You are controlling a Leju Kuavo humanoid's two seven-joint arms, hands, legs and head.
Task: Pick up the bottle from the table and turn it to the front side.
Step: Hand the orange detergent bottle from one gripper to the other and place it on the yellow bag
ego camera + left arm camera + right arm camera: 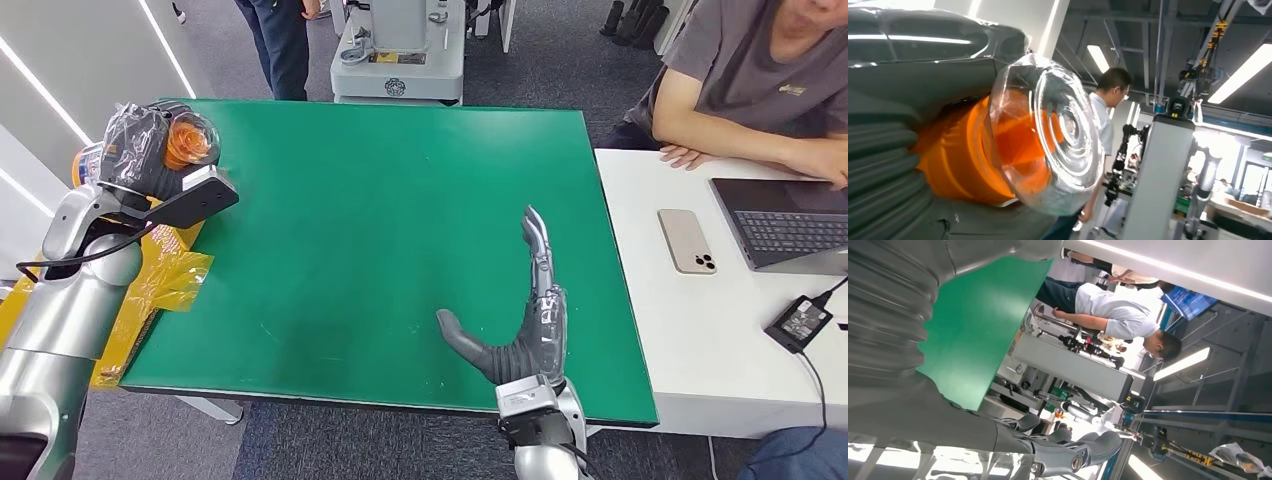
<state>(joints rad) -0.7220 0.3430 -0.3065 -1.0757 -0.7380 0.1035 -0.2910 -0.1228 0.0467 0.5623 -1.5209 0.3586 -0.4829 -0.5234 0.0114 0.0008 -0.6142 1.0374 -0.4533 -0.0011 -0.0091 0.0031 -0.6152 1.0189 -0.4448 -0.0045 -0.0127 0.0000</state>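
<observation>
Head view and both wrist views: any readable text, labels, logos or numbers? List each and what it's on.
None can be read.
Small yellow mark on the seated person's grey T-shirt: too small.
Round emblem on the grey machine base beyond the green table: blurred.
Clear plastic bottle with orange contents in the left hand: no label faces a camera.
Blue wall screen: blurred.

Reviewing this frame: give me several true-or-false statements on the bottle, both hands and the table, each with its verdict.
1. The left hand holds the bottle up off the green table. True.
2. The right hand grips the bottle. False: it holds nothing, fingers stretched out over the table.
3. The bottle is orange inside, with a clear ribbed end. True.
4. A phone lies on the green table. False: it lies on the white desk beside it.
</observation>
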